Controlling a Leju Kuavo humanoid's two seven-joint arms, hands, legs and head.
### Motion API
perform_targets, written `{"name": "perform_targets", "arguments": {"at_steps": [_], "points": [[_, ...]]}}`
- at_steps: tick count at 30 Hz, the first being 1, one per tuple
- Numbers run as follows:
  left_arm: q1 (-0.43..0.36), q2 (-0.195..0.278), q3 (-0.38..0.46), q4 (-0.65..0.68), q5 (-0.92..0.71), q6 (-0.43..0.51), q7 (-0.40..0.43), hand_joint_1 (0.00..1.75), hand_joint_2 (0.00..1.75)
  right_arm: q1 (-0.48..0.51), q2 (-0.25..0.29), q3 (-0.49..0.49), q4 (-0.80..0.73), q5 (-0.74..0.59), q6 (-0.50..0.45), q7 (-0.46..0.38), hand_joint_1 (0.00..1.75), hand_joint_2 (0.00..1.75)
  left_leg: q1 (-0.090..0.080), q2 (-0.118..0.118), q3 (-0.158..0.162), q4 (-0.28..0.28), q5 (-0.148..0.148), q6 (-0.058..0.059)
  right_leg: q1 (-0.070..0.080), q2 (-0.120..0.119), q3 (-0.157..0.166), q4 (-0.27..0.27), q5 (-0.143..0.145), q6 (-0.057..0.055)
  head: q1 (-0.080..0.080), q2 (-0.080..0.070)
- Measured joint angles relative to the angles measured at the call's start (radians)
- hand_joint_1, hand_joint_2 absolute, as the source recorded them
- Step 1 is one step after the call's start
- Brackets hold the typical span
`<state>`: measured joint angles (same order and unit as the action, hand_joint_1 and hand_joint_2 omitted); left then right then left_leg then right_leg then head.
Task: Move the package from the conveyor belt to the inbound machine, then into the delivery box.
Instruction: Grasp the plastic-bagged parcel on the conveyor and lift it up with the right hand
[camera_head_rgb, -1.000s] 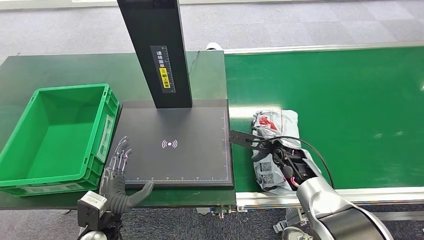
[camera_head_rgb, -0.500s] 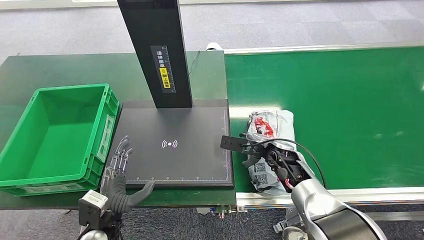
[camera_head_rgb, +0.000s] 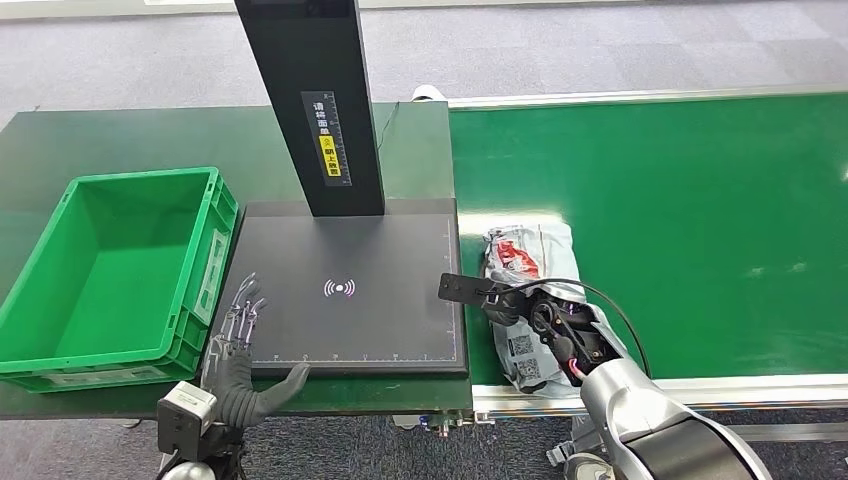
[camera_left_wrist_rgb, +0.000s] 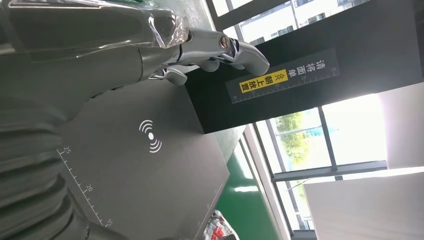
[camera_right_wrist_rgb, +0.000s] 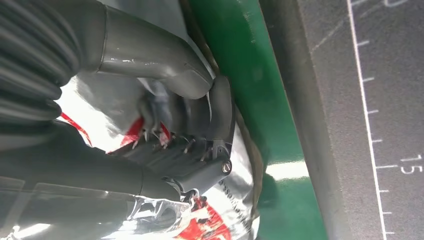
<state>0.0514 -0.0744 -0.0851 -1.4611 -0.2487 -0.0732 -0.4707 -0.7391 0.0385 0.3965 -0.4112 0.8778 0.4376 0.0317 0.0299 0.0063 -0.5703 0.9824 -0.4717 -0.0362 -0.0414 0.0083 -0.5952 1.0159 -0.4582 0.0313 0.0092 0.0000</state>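
Stage: pickup | package (camera_head_rgb: 527, 262) on conveyor belt (camera_head_rgb: 700, 200) beside inbound machine (camera_head_rgb: 350, 290) | right hand (camera_head_rgb: 520, 305) grips package | left hand (camera_head_rgb: 235, 345) spread, empty | delivery box (camera_head_rgb: 60, 345) empty; both transfers remain.

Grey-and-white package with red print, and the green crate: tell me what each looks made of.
Grey-and-white package with red print: seemingly thin plastic film, a soft mailer bag; it wrinkles, crumples and glints under the right hand.
Green crate: likely rigid moulded plastic, with ribbed walls, a thick rim and a slight sheen.
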Motion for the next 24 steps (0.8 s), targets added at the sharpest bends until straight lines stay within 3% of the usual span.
{"name": "perform_targets", "arguments": {"at_steps": [10,14,24], "points": [[0.0,0.0,0.0,0.0,-0.002,0.0,0.0,0.0,1.75,0.0,0.0,0.006,0.0,-0.005,0.0,0.001,1.71,1.75,0.0,0.0,0.0,0.0,0.0,0.0,0.0,0.0,0.0,0.0,0.0,0.0,0.0,0.0],[0.003,0.0,0.002,0.0,-0.002,0.0,0.0,0.0,1.75,0.0,0.0,0.007,0.0,-0.014,-0.004,0.004,0.0,1.75,0.0,0.0,0.0,0.0,0.0,0.0,0.0,0.0,0.0,0.0,0.0,0.0,0.0,0.0],[0.025,-0.001,0.005,-0.005,-0.007,0.0,0.0,0.0,1.75,0.0,0.007,0.028,-0.001,-0.003,-0.036,0.028,0.0,1.75,0.0,0.0,0.0,0.0,0.0,0.0,0.0,0.0,0.0,0.0,0.0,0.0,0.0,0.0]]}}
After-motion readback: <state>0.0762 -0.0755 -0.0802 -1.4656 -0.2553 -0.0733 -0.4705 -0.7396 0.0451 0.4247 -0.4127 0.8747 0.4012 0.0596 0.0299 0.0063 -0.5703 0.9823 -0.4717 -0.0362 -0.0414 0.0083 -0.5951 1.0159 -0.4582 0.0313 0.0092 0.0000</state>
